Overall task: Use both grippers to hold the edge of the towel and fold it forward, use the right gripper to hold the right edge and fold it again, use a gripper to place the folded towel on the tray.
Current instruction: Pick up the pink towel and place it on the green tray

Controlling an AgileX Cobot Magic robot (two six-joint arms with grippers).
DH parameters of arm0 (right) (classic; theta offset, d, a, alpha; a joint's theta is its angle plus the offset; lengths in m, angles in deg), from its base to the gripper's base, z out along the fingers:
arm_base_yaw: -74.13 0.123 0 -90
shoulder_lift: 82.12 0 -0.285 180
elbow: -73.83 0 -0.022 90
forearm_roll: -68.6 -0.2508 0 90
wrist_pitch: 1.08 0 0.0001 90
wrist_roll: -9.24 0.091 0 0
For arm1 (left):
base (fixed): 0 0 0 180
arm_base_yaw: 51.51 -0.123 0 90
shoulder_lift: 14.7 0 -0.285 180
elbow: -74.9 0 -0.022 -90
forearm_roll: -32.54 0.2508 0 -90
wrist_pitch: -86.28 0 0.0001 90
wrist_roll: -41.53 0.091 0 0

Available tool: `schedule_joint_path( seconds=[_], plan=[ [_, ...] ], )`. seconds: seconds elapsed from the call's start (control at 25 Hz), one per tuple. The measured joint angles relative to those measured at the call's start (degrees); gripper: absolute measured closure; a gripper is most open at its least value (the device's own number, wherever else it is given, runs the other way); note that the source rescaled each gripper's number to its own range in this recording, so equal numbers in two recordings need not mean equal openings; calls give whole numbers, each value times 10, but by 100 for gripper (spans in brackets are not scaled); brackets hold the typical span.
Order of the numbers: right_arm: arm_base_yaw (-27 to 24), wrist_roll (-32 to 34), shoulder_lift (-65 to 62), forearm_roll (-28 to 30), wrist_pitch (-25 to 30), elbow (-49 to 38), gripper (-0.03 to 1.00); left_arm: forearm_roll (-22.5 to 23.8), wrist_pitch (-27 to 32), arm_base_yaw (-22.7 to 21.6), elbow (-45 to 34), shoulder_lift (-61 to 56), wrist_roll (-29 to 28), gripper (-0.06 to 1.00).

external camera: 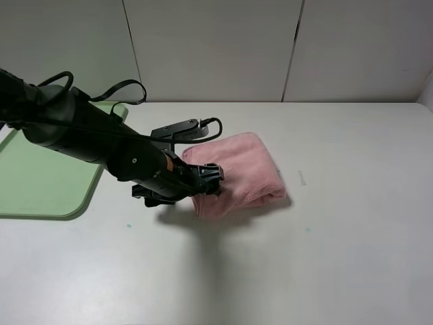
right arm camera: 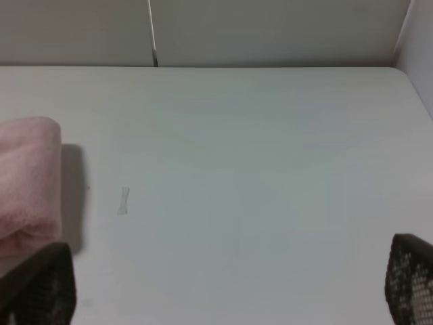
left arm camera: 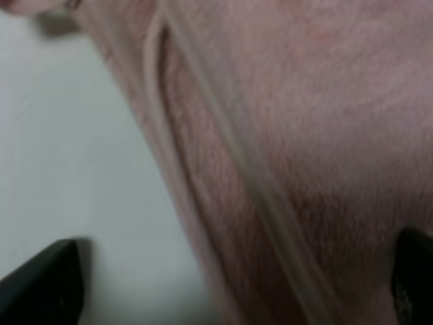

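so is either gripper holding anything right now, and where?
Right gripper: nothing, open over bare table. Left gripper is at the folded towel's left edge, fingertips straddling it; no closed hold shows.

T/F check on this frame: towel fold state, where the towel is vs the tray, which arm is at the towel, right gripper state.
1. The pink towel is folded into a compact bundle. True.
2. The towel already lies on the green tray. False: it lies on the white table, right of the tray.
3. The left gripper is at the towel's left edge. True.
4. The right gripper is clamped on the towel. False: its fingers are spread apart over bare table, with nothing between them.
5. The tray holds a second towel. False: no towel shows on it.
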Motion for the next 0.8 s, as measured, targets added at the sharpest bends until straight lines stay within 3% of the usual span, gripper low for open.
schedule_joint_path(
  seconds=[0.4, 0.8],
  plan=[
    [0, 0, 0, 0, 0, 0, -3, 1, -80, 0, 4, 27, 24, 5],
    [0, 0, 0, 0, 0, 0, -3, 1, -88, 0, 4, 30, 30, 7]
  ],
)
